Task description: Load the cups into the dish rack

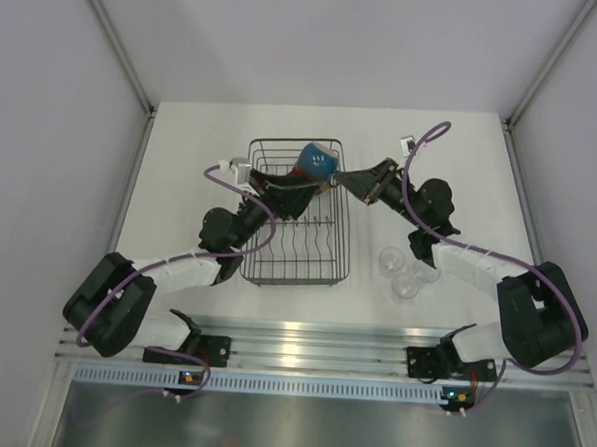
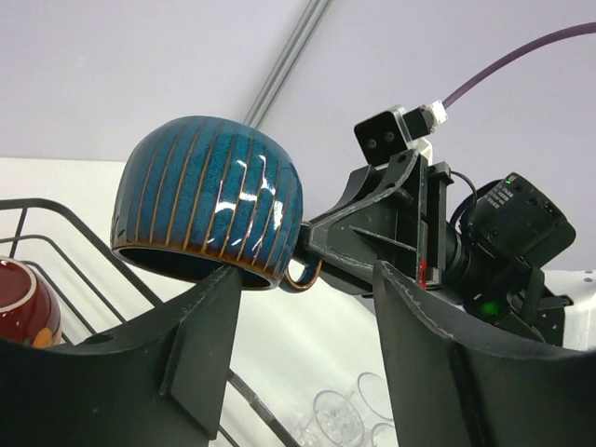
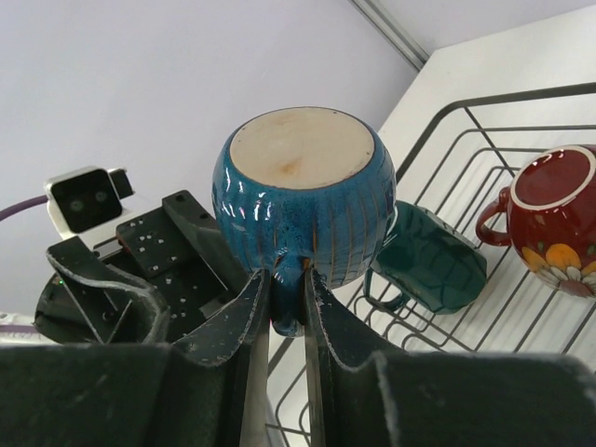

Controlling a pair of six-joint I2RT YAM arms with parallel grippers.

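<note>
The dark-blue cup (image 3: 303, 200) is held tipped on its side, above the far end of the dish rack (image 1: 345, 248). The rack is set mid-table with its long axis running from the near edge to the far edge. The cup's handle is pinched between the pressed-together fingers of the right gripper (image 3: 286, 284). The cup therefore lies straight ahead of that pincer, toward the left edge, with its own axis well off upright. The left gripper (image 2: 307, 275) is spread wide and posed beneath the cup from the left-edge side, the rim lying just above one fingertip; whether it is touched cannot be told. Both arms are stretched toward the far edge and bent inward over the rack, and the cup is carried by the right one alone. The teal mug (image 3: 433, 261) and the red cup (image 3: 557, 219) are seen lying inside the rack. Three clear glasses (image 1: 404, 271) stand on the table beside the rack's right side, toward the near edge. A lowering of the cup into free rack space is judged to be the coming move.
</note>
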